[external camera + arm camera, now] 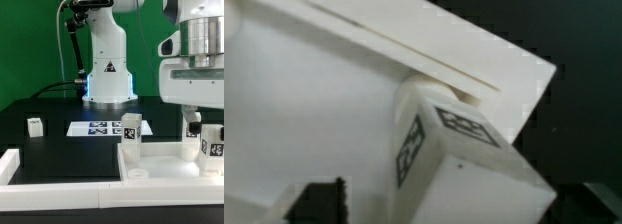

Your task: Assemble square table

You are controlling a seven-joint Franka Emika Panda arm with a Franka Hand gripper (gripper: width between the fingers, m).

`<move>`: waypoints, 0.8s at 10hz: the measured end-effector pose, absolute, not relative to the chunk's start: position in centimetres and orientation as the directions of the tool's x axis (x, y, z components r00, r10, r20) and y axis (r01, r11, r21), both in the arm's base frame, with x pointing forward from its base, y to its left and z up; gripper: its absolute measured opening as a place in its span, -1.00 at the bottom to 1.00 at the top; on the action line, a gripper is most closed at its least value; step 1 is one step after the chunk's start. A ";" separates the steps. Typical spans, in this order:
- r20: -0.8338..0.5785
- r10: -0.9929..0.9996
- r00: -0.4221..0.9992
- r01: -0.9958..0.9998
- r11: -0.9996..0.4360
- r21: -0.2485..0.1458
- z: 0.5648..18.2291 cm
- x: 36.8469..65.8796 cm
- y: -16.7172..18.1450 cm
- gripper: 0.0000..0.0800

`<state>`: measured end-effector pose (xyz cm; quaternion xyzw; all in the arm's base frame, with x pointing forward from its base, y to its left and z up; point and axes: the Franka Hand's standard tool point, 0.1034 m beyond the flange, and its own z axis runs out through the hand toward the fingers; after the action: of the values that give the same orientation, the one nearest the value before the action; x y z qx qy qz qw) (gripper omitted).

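Square table slab [165, 170], white, lay at the exterior view's right. First leg post [130, 128] stood upright at its far corner; second leg post [212, 142] stood beneath the gripper [203, 128]. Third leg post [35, 126] stood apart, leftward. Marker board [98, 128] lay behind; border wall [50, 188] ran in front.

End effector [457, 198] tips (maybe on leg post [452, 150]) off-frame

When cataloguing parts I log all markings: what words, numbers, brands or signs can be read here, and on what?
No words, numbers or brand names are readable in either view.
marker board: black-white tag patterns only, no letters.
loose leg post: tag too small to make out.
standing leg post: tag pattern, no text.
close-up leg post: blurred tag patterns, no text.
robot base: triangular warning sign, no text.
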<state>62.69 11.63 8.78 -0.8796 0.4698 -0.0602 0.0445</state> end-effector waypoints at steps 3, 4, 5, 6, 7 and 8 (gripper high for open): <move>0.086 -0.717 0.692 -0.707 -0.697 -0.117 8.7 62.5 11.5 0.61; 0.102 -0.640 0.762 -0.632 -0.769 -0.103 8.7 62.6 11.6 0.61; 0.137 -0.419 0.898 -0.416 -0.908 -0.049 8.7 63.0 12.0 0.62; 0.139 -0.257 0.956 -0.256 -0.966 -0.022 8.6 63.4 12.5 0.62; 0.140 -0.254 0.957 -0.254 -0.967 -0.024 8.6 63.3 12.8 0.62; 0.139 -0.271 0.952 -0.270 -0.962 -0.025 8.5 63.3 12.7 0.62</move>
<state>63.31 12.69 8.54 -0.9880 0.1371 -0.0708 0.0027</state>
